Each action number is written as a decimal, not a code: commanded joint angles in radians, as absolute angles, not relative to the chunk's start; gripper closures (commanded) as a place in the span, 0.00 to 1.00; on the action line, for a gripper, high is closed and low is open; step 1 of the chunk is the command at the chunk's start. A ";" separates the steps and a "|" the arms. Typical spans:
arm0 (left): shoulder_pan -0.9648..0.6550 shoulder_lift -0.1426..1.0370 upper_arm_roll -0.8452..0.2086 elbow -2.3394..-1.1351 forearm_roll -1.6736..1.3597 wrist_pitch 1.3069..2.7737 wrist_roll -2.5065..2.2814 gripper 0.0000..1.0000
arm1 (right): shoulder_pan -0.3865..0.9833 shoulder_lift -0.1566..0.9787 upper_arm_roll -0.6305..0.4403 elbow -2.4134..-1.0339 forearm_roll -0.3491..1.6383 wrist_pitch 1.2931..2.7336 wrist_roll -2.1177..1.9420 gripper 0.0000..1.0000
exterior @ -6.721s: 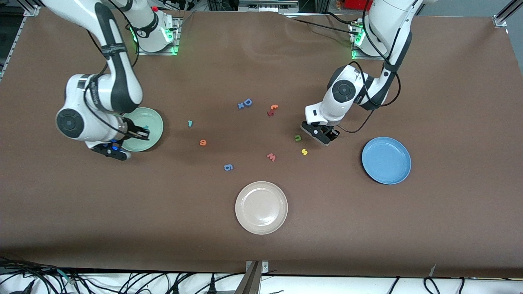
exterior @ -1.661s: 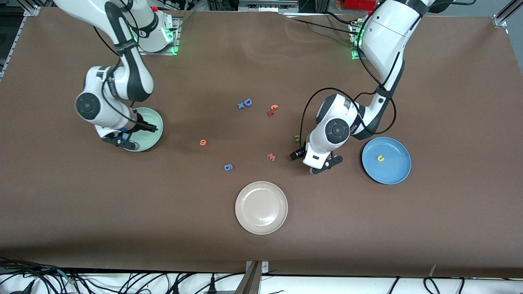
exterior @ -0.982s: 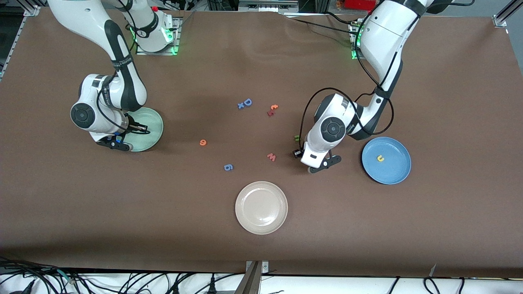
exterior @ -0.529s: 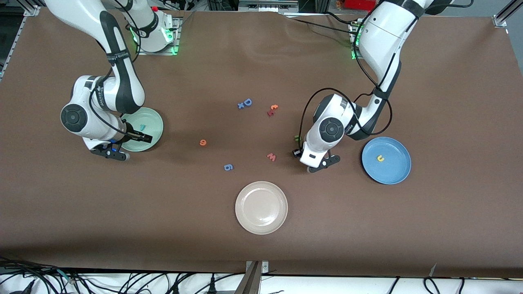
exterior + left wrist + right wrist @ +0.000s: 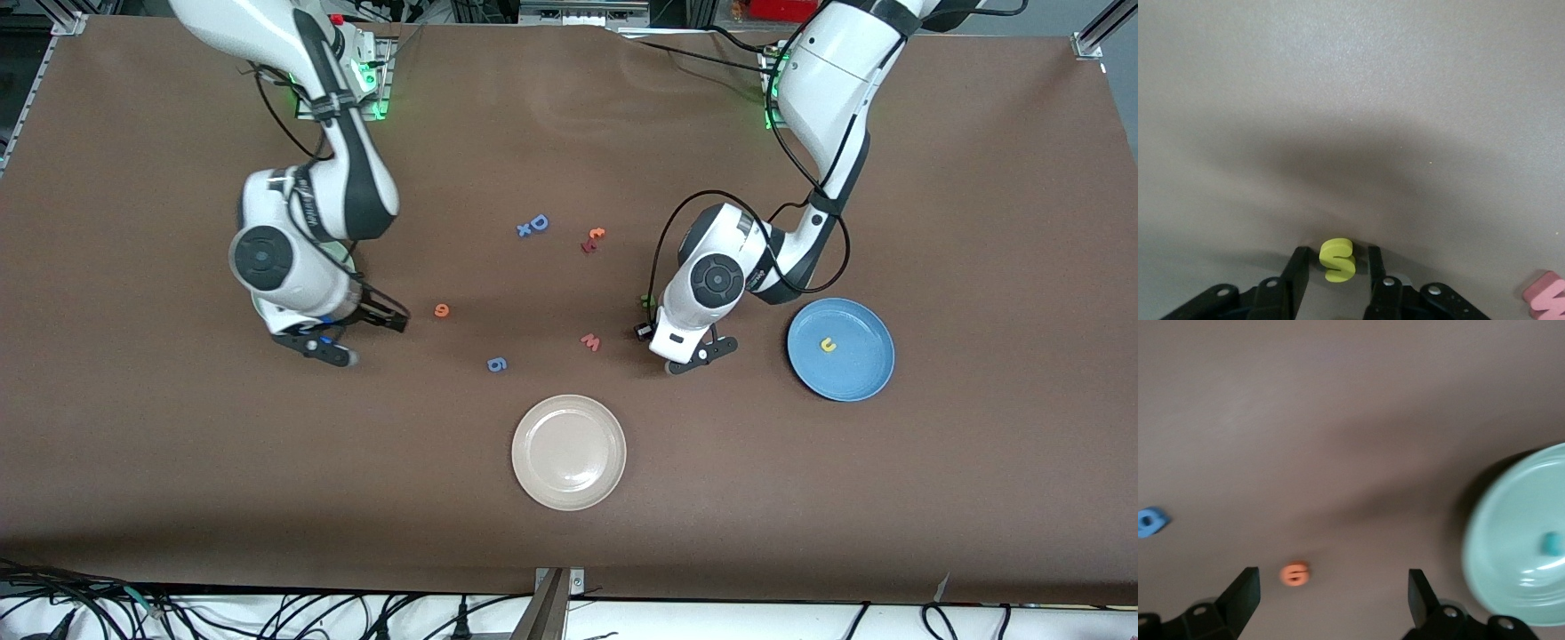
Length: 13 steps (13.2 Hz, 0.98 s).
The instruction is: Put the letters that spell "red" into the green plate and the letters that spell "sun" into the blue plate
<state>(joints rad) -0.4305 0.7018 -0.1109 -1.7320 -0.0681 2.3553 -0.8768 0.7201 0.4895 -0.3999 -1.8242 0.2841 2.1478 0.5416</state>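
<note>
My left gripper [image 5: 1337, 252] is down at the table, open, its fingers either side of the yellow "s" [image 5: 1337, 261] with a small gap on each side. In the front view the left hand [image 5: 677, 348] hides the "s". The green "n" [image 5: 647, 302] peeks out beside that wrist. The yellow "u" [image 5: 829, 345] lies in the blue plate [image 5: 862, 373]. My right gripper [image 5: 360, 333] hangs open and empty between the green plate [image 5: 1511, 540] and the orange "e" [image 5: 442, 310], also seen in the right wrist view [image 5: 1296, 573]. A teal letter [image 5: 1551, 543] lies in the green plate, which the right arm mostly hides from the front.
A beige plate [image 5: 569, 453] sits nearest the front camera. A red "w" [image 5: 590, 341] lies close to my left gripper. A blue "g"-like letter [image 5: 497, 364], a blue "D" [image 5: 536, 224] and a red and orange pair [image 5: 592, 238] are scattered mid-table.
My right arm swung off the green plate toward the orange "e", its gripper opened and left a teal letter in the plate. My left gripper's fingers narrowed around the "s".
</note>
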 commanded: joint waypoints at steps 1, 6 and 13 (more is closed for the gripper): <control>-0.437 0.716 -0.101 -1.715 -0.015 2.352 -0.897 0.76 | 0.721 0.567 -0.364 -1.773 0.337 2.186 0.558 0.02; -0.439 0.716 -0.101 -1.715 -0.015 2.352 -0.897 0.84 | 0.773 0.630 -0.357 -1.790 0.342 2.244 0.594 0.02; -0.402 0.703 -0.101 -1.700 -0.015 2.306 -0.784 0.92 | 0.779 0.649 -0.331 -1.841 0.357 2.278 0.594 0.02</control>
